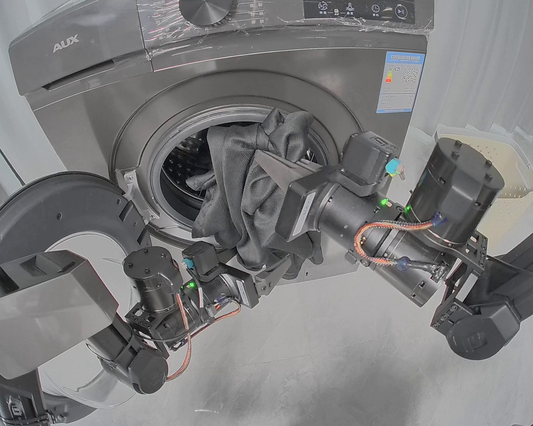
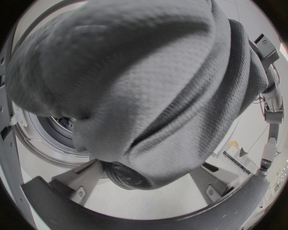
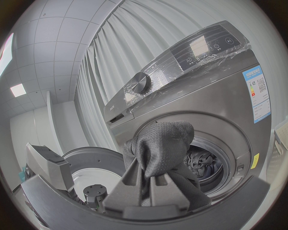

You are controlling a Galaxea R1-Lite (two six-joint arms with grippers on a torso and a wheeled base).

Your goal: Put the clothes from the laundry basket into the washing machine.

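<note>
A dark grey mesh garment (image 1: 238,182) hangs in front of the washing machine's (image 1: 341,83) round drum opening (image 1: 177,169), its top partly inside. My right gripper (image 1: 266,159) is shut on the garment's upper fold, and in the right wrist view the cloth (image 3: 163,143) bulges above my right gripper (image 3: 147,175). My left gripper (image 1: 272,280) sits open below the garment's lower end. In the left wrist view the cloth (image 2: 144,89) hangs over my left gripper (image 2: 144,175), with one finger (image 2: 81,182) on each side. More dark clothes (image 3: 202,163) lie inside the drum.
The machine's door (image 1: 54,226) stands swung open on the left, close to my left arm. A cream laundry basket (image 1: 513,166) stands to the right of the machine, behind my right arm. Bare grey floor (image 1: 308,369) lies in front.
</note>
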